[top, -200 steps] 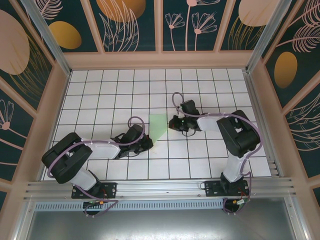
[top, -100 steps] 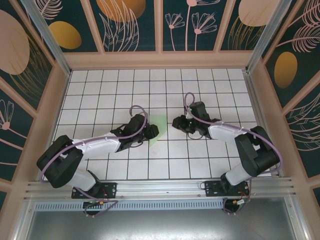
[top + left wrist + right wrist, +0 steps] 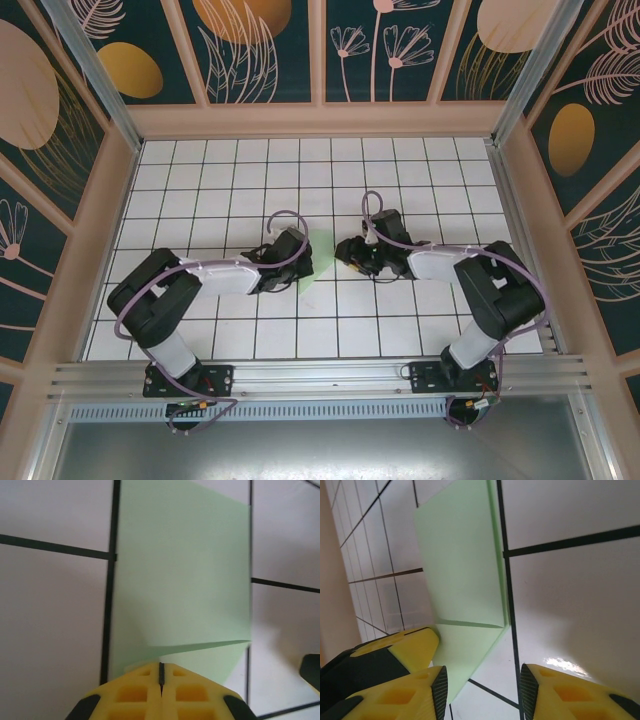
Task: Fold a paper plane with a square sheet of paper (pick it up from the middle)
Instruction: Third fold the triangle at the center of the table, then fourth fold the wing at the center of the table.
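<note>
Top view: the pale mint-green square sheet of paper (image 3: 319,250), already creased, lies mid-way across the white gridded bench (image 3: 200,180), between left gripper (image 3: 302,264) and right gripper (image 3: 344,250).

Left wrist: left gripper (image 3: 161,679) is closed at the sheet's near end, by the fold. You can't tell whether it pinches paper.

Right wrist: right gripper (image 3: 482,687) stands open, with nothing between its fingers.

Risk: if you close off-centre, the thin sheet likely slides and the fold skews.

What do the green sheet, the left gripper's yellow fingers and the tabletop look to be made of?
The green sheet looks like thin matte paper: it holds a sharp crease with a lifted flap. The left gripper's fingers seem moulded or printed plastic, matte yellow with lattice cells. The tabletop is a glossy white panel with black grid lines, showing glare; its material is unclear.
</note>
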Robot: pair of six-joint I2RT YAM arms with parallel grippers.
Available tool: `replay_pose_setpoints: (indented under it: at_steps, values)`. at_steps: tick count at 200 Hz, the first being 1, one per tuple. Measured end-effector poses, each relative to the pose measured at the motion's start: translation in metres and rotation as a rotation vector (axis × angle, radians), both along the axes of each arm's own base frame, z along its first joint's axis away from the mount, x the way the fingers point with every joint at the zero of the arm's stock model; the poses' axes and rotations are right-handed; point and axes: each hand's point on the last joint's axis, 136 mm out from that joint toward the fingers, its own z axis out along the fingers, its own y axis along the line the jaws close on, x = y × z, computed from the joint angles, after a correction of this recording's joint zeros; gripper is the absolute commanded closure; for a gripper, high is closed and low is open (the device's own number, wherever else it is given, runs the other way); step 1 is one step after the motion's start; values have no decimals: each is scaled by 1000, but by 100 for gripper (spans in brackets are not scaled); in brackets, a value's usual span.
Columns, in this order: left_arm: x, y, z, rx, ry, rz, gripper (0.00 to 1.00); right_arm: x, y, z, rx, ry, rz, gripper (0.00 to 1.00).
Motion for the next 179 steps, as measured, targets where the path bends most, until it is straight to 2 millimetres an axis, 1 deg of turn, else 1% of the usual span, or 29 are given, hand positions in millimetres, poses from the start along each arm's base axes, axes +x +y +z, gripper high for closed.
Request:
replay_pose_setpoints:
  at_steps: [24,56,91,137,179]
  values:
    - [0,6,-7,33,10,19,99,1,1,-6,-5,25,-9,57]
    - [0,9,-11,41,14,35,100,2,13,-5,0,28,9,60]
    - [1,9,-11,33,15,49,100,4,22,-8,-4,29,24,61]
    - [1,9,-11,28,19,58,100,7,26,-18,-33,53,26,61]
    - [1,9,-11,25,19,60,100,10,29,-20,-46,58,24,62]
